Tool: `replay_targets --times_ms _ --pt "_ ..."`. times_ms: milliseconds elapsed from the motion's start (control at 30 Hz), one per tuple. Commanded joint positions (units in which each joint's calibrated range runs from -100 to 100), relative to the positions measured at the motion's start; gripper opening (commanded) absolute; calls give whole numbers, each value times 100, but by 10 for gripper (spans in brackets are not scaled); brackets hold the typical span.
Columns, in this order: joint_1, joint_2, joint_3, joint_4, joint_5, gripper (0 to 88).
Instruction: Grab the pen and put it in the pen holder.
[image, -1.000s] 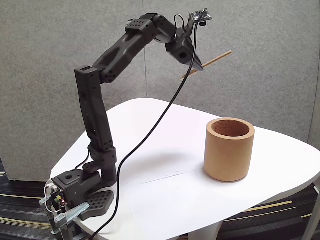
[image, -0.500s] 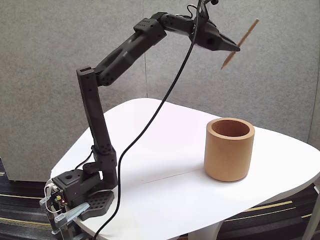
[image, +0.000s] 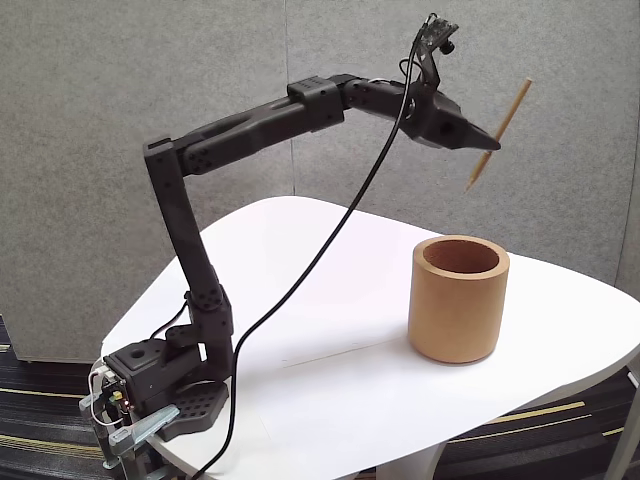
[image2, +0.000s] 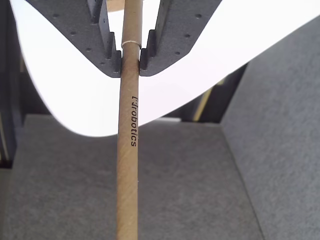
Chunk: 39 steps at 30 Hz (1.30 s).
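Black print along pen (image2: 128, 150) shaft, partly legible: "robotics", preceding characters unclear.

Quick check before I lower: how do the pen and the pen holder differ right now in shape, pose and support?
Shape: the pen is a thin straight stick; the pen holder is a wide thick-walled cup. Pose: the pen hangs tilted, lower tip above the holder in the fixed view; the holder stands upright, mouth open. Support: the pen is clamped in the gripper in mid-air; the holder rests on the white table. Both are tan-brown and matte.
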Motion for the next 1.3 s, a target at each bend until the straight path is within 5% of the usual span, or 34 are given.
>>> replay_targets --times_ms 0,233,600,833,1267 --pt "12 -1034 1507 -576 23 5" --pt "-91 -1839 3709 -2059 28 5" --pt "-69 -1774 4134 -3763 33 5" --pt "121 -1774 5262 -4949 512 5" --pt "268 -1376 5695 -5153 654 5"
